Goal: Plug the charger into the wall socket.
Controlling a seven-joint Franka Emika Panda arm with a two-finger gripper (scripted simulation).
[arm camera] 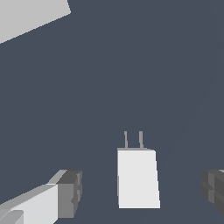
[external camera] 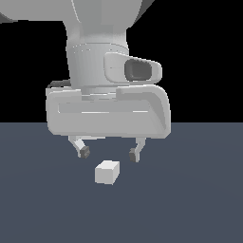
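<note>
The charger (arm camera: 138, 177) is seen lying on the tabletop (external camera: 199, 199) just below the wide-open, empty gripper (external camera: 109, 154), between its fingertips, its two prongs pointed away.

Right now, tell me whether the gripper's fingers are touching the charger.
Apart. The wrist view shows bare floor between the charger and each of the fingers; the open gripper straddles it without contact.

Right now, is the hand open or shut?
Open. The hand has its fingers spread on either side of the charger, touching nothing.
</note>
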